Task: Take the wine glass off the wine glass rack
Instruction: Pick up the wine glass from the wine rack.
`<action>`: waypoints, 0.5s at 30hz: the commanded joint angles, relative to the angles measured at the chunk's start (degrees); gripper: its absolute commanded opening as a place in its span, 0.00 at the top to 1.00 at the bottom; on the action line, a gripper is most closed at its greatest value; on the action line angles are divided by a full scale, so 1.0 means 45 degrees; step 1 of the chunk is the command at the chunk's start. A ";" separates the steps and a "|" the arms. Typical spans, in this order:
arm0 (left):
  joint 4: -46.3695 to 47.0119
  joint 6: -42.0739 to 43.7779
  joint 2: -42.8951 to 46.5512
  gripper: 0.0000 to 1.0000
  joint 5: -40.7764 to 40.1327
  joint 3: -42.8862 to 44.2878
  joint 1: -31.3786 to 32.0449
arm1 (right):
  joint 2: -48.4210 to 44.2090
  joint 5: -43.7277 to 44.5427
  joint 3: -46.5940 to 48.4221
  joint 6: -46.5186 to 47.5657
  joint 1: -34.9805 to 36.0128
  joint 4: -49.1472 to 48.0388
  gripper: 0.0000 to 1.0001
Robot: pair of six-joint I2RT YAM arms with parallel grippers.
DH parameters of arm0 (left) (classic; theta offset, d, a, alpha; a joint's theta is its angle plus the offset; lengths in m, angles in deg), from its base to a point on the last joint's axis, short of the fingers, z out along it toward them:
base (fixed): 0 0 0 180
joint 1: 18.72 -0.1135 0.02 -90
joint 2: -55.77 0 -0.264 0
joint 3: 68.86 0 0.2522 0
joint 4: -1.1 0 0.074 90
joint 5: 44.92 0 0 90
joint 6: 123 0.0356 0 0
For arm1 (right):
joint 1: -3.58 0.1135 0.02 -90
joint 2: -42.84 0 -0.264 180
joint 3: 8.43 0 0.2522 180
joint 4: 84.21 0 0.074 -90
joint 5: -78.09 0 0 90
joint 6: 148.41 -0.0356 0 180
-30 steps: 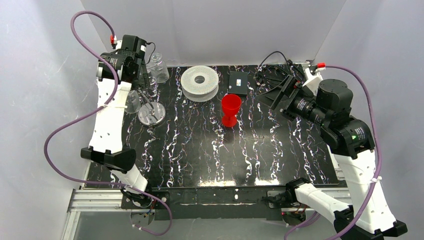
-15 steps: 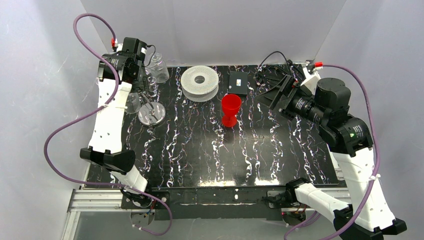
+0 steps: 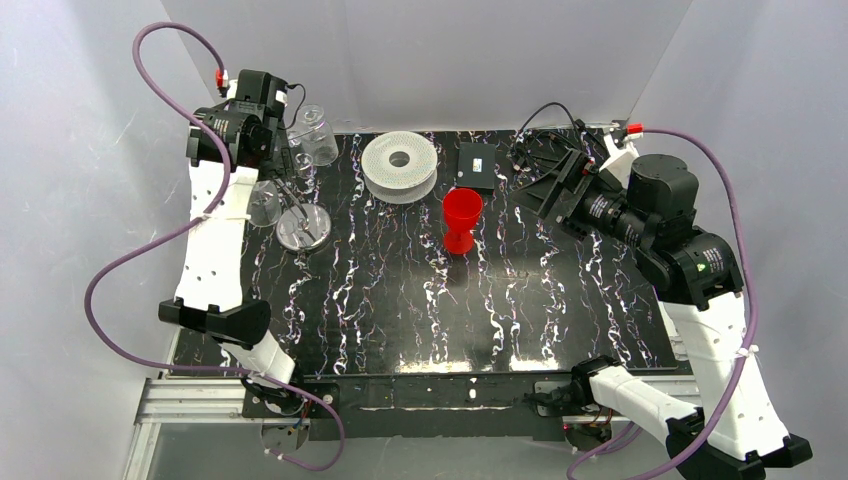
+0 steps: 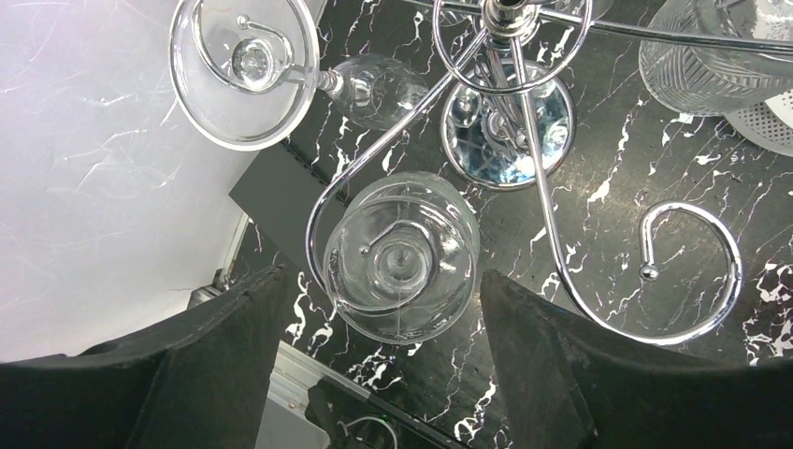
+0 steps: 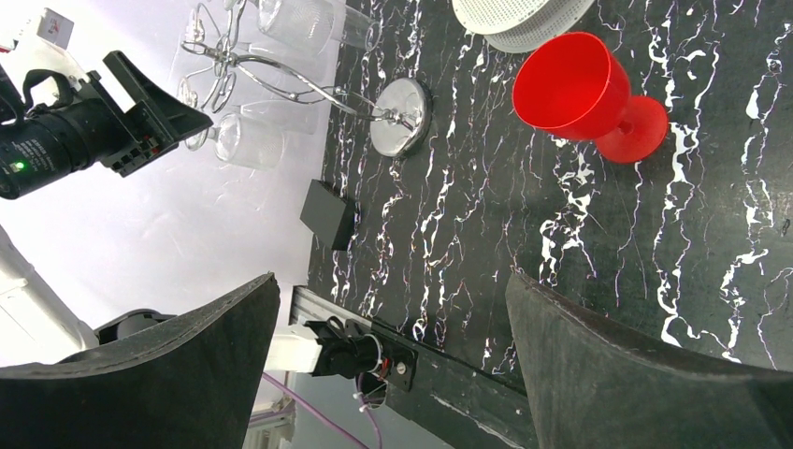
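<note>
The wine glass rack [image 4: 505, 122] is a chrome wire tree on a round shiny base [image 3: 303, 228] at the table's far left. In the left wrist view one clear wine glass [image 4: 402, 257] hangs upside down from a curved arm, foot toward me. My left gripper [image 4: 385, 313] is open above it. Its dark fingers [image 4: 224, 355] flank the foot on both sides with a gap to each. A second wine glass [image 4: 245, 70] hangs further out on another arm. My right gripper [image 5: 393, 309] is open and empty, raised over the table's right side [image 3: 545, 190].
A red goblet [image 3: 462, 220] stands mid-table, with a white ribbed spool [image 3: 400, 165] and a black box [image 3: 476, 165] behind it. A cut-glass tumbler [image 3: 318, 135] sits by the rack's far side. A small black block [image 5: 329, 213] lies near the left edge. White walls enclose the table.
My left gripper's jaws have narrowed a little around the hanging glass's foot, and the left wrist has shifted slightly left. The right arm has barely moved.
</note>
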 commanded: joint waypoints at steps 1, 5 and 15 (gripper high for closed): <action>-0.4172 0.0091 0.0016 0.27 -0.0320 0.0217 -0.0085 | -0.0010 -0.0174 -0.0001 0.0113 -0.0066 -0.0411 0.02; -0.4088 0.0090 -0.0064 0.27 -0.0285 0.0134 -0.0105 | 0.0012 -0.0235 0.0000 0.0097 -0.0059 -0.0412 0.02; -0.4026 -0.0003 -0.0256 0.27 -0.0048 0.0262 -0.0182 | 0.0037 -0.0260 -0.0059 0.0109 -0.0111 -0.0291 0.02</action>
